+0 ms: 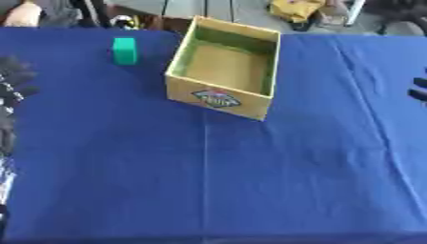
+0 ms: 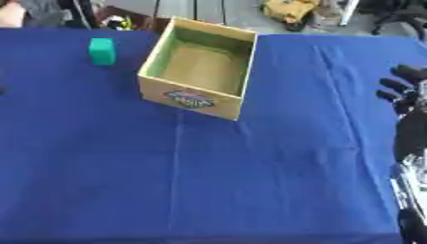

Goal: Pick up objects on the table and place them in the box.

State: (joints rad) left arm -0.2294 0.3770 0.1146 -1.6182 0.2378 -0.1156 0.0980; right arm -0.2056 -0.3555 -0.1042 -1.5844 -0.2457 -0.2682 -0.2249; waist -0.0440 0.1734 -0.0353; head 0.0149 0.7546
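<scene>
Nearest me is the bare blue tablecloth (image 1: 208,181), creased down its middle. My left hand (image 1: 10,90) sits at the nine o'clock edge, a dark shape, and I cannot tell how it is set. My right hand (image 2: 406,90) shows at three o'clock with fingers relaxed and spread, holding nothing. The open yellow box (image 1: 218,97) stands at about twelve o'clock, empty as far as I can see. The green block (image 1: 124,50) rests upright on the cloth at eleven o'clock, just beside the box's left wall but apart from it. I judge the left hand suits the reach. The risk: coming in from the left could shove the block against the box or tip it, and dragging fingers could bunch the cloth and shift the box.
</scene>
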